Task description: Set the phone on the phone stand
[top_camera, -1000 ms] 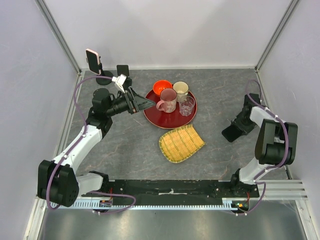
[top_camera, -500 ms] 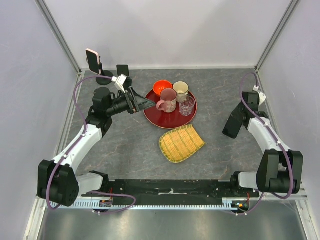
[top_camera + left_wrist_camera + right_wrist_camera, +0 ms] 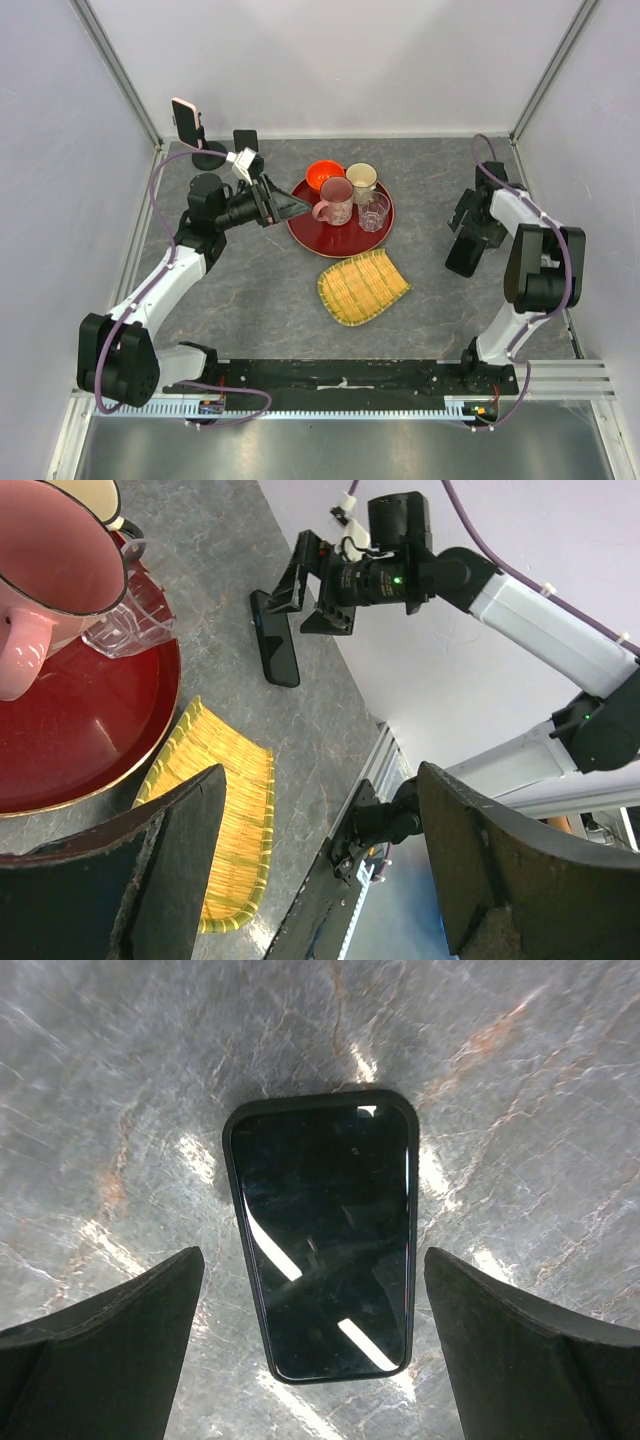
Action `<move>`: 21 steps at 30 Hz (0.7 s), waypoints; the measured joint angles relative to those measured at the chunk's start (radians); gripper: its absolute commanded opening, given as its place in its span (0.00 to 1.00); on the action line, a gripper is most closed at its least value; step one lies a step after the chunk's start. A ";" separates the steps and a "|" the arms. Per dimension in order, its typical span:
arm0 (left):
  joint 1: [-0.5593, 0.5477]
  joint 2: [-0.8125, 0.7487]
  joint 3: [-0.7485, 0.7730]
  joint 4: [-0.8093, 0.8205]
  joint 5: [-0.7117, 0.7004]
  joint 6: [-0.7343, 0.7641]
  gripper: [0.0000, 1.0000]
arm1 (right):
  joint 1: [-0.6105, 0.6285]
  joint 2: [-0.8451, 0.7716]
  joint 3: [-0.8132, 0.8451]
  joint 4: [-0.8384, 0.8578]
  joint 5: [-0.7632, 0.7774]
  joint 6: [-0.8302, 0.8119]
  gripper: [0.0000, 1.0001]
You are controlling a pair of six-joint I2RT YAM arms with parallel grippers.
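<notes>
Phone (image 3: 325,1235): black, flat, screen up on table (image 3: 100,1060), right side.
Right gripper (image 3: 312,1260): jaws spread wide, poised above phone, likely for pickup.
Left gripper (image 3: 320,820): open, empty, beside tray (image 3: 300,232).
Stand (image 3: 246,145): back-left corner.

A glossy black phone (image 3: 325,1240), streaked with white reflections, lies between the black fingers of the right gripper (image 3: 312,1260) on a grey marbled tabletop (image 3: 120,1080) veined in white and rust. Ahead of the dark jaws of the left gripper (image 3: 315,800): a deep red tray (image 3: 80,720), a pink mug (image 3: 50,570) and a yellow, ribbed woven mat (image 3: 245,820).
</notes>
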State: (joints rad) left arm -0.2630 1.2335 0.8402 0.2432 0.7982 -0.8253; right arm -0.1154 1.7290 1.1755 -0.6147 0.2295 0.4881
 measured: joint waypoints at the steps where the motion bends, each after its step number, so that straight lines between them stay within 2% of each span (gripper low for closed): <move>1: 0.000 0.000 0.000 0.003 0.001 0.000 0.83 | 0.000 0.029 0.022 -0.023 -0.009 -0.010 0.98; 7: 0.000 0.000 0.000 0.023 0.023 -0.010 0.83 | -0.001 0.097 0.085 -0.118 -0.058 -0.057 0.98; 21: 0.000 0.000 0.000 0.066 0.056 -0.040 0.83 | -0.040 0.169 0.097 -0.166 -0.109 -0.096 0.98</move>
State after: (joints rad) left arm -0.2630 1.2335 0.8402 0.3096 0.8539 -0.8650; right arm -0.1551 1.8980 1.2728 -0.7803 0.1207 0.3923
